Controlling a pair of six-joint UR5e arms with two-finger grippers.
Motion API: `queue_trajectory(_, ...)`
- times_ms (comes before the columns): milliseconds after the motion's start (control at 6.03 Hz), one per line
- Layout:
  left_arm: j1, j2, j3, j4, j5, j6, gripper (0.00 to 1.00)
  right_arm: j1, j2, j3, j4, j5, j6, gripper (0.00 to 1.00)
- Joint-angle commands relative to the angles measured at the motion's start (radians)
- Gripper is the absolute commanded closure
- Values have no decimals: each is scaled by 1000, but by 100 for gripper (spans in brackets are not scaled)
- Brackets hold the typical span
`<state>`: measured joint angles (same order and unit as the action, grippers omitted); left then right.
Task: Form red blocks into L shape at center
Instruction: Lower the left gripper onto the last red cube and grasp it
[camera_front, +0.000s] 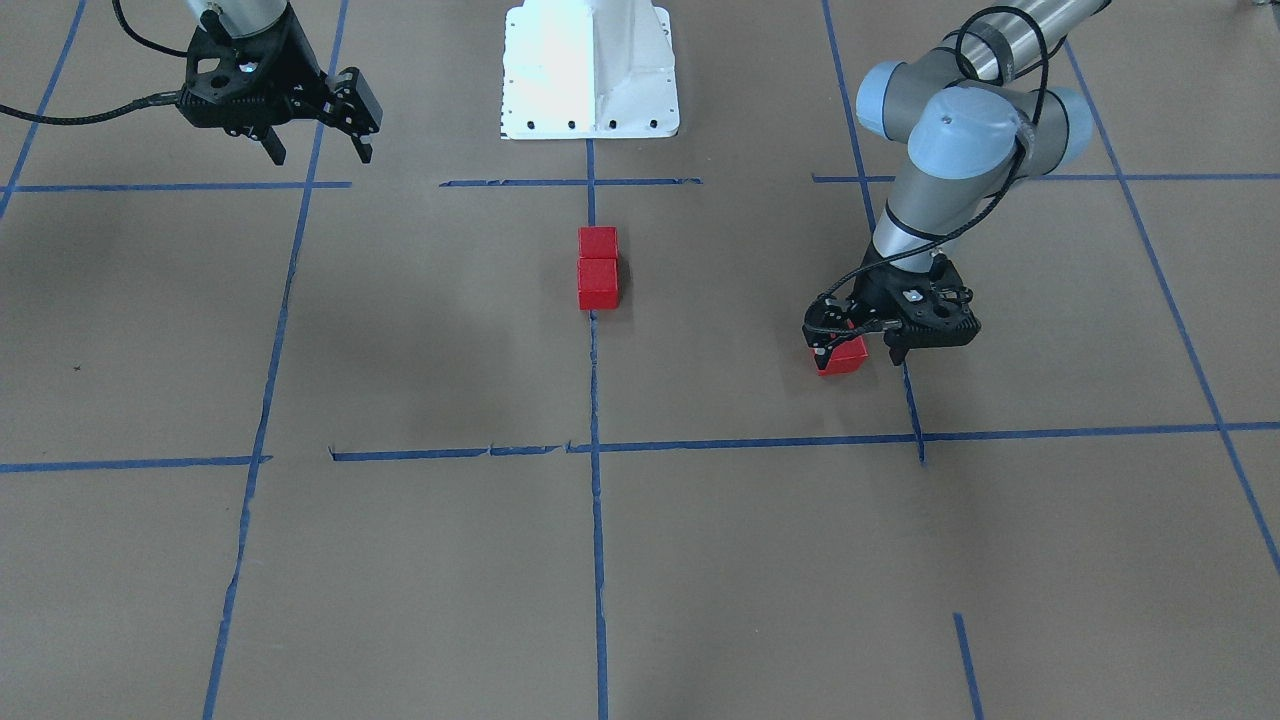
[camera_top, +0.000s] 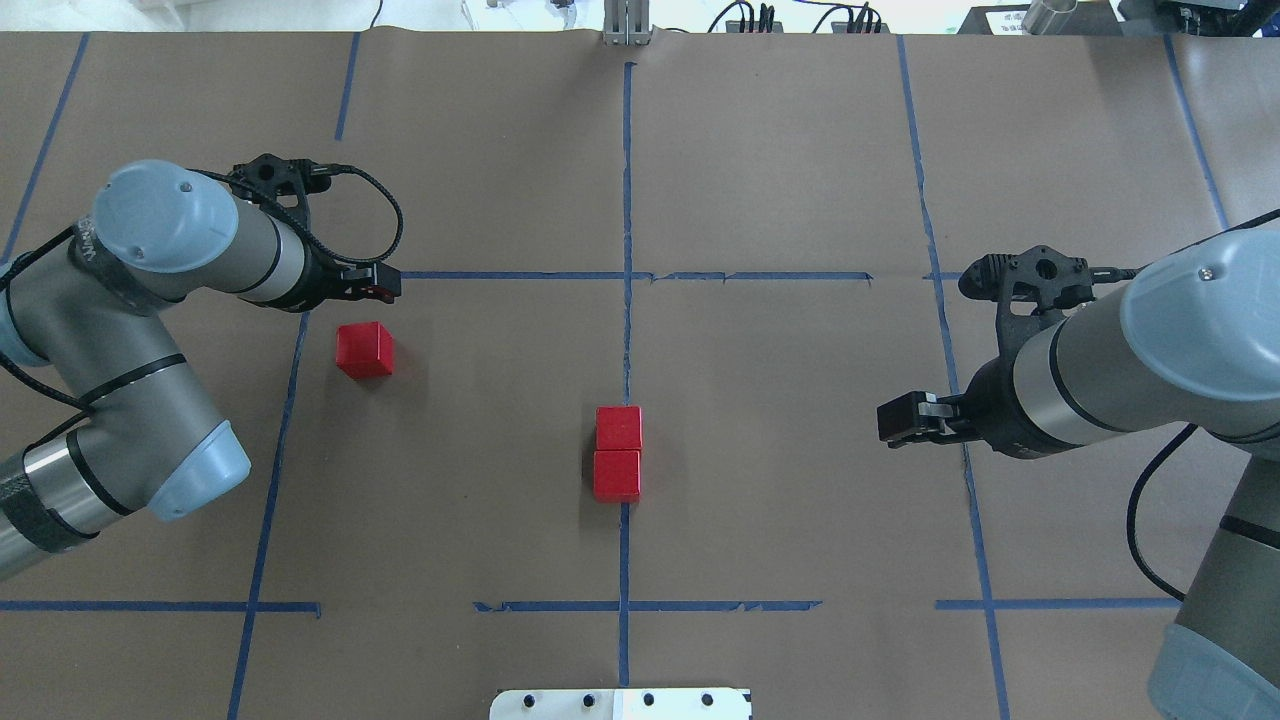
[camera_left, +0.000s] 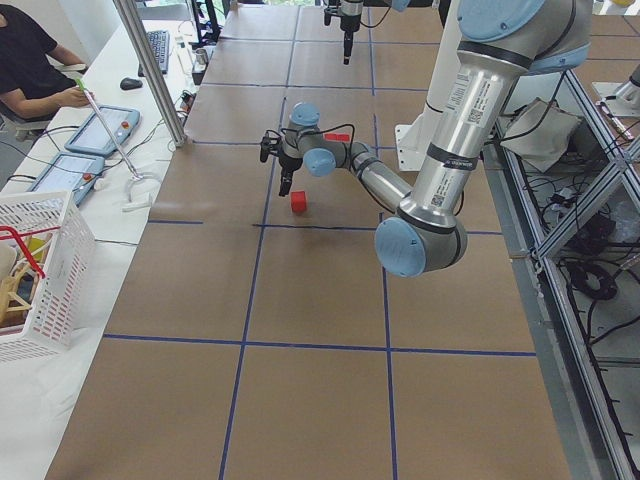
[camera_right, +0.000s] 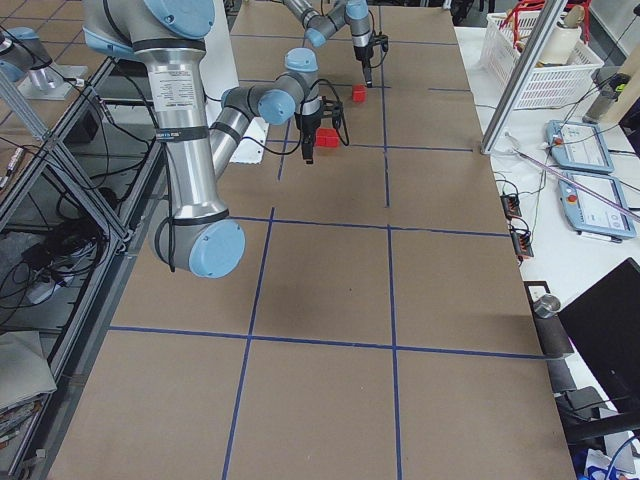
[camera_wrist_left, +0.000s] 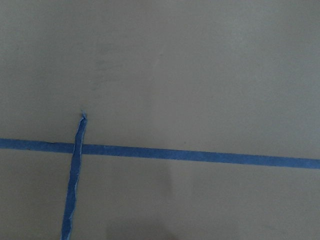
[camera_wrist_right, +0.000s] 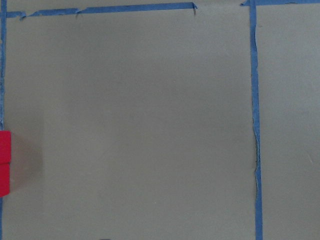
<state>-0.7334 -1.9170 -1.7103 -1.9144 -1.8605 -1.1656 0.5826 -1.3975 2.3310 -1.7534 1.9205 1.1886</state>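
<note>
Two red blocks (camera_front: 598, 243) (camera_front: 598, 283) lie touching in a short row on the centre tape line; the overhead view shows them too (camera_top: 619, 428) (camera_top: 617, 475), and they sit at the right wrist view's left edge (camera_wrist_right: 4, 162). The third red block (camera_top: 365, 350) lies alone on the table on my left side (camera_front: 845, 358). My left gripper (camera_front: 858, 355) is open and hovers just above and beside this block, holding nothing; it also shows in the overhead view (camera_top: 385, 287). My right gripper (camera_front: 318, 152) is open and empty, raised far off on the other side (camera_top: 900, 420).
The white robot base (camera_front: 590, 70) stands behind the centre pair. Blue tape lines (camera_front: 593, 445) divide the brown paper table into a grid. At the left-end side table are a white basket (camera_left: 35, 270) and a seated operator (camera_left: 30, 60).
</note>
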Motion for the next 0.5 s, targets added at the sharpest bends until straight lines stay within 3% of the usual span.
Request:
queue_trajectory(0,11,21,0,5,-19,-88,1,-9,0,-1,0,-2,2,0)
queue_trajectory(331,14,10,20,8,-32,-111,2,-10,0,-6,0,-3,0,0)
